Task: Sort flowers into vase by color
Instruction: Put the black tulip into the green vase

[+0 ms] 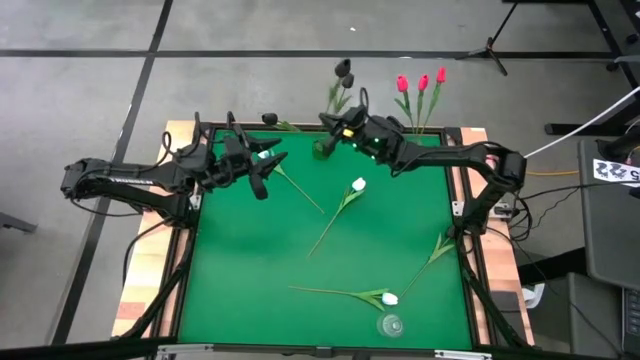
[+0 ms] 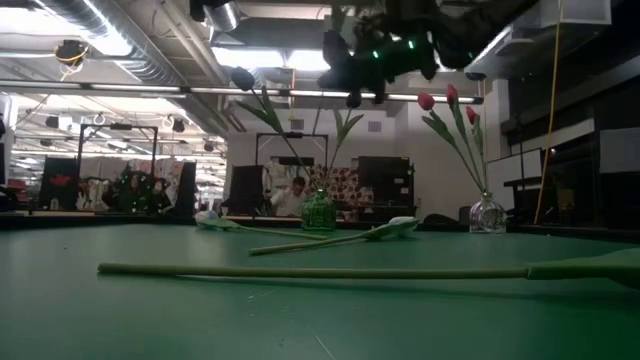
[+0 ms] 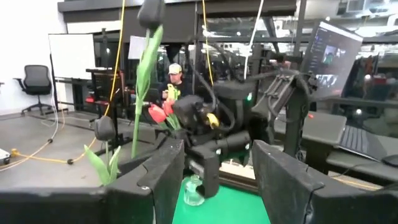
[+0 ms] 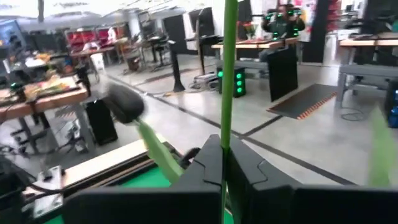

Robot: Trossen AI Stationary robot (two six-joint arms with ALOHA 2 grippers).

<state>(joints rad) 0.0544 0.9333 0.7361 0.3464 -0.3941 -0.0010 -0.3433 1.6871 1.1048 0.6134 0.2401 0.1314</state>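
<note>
My right gripper [image 1: 338, 126] hangs over the table's far edge, above the green vase [image 2: 318, 212], shut on a green tulip stem. Black tulip heads [image 1: 343, 70] stand above that vase. Red tulips [image 1: 420, 84] stand in a clear vase [image 2: 487, 213] to its right. My left gripper [image 1: 262, 166] is open and raised at far left, touching nothing. Beside it a white tulip's stem [image 1: 300, 192] lies on the cloth. Two more white tulips [image 1: 358, 185] [image 1: 390, 298] lie flat, with another stem [image 1: 435, 252] on the right. My right gripper [image 4: 225, 149] pinches a thin green stem [image 4: 227, 93] between its two fingers. The fingers lie across the stem, which stands upright and lifted above the table. Its lower part runs down toward the green vase's mouth [image 2: 322, 192]; whether it is inside, I cannot tell.
A second clear vase [image 1: 390, 325] stands at the near edge. A black tulip head [image 1: 268, 118] lies by the far rail. A raised black frame [image 1: 160, 250] borders the green cloth. Open cloth lies at near left. A person [image 3: 171, 81] sits beyond the table.
</note>
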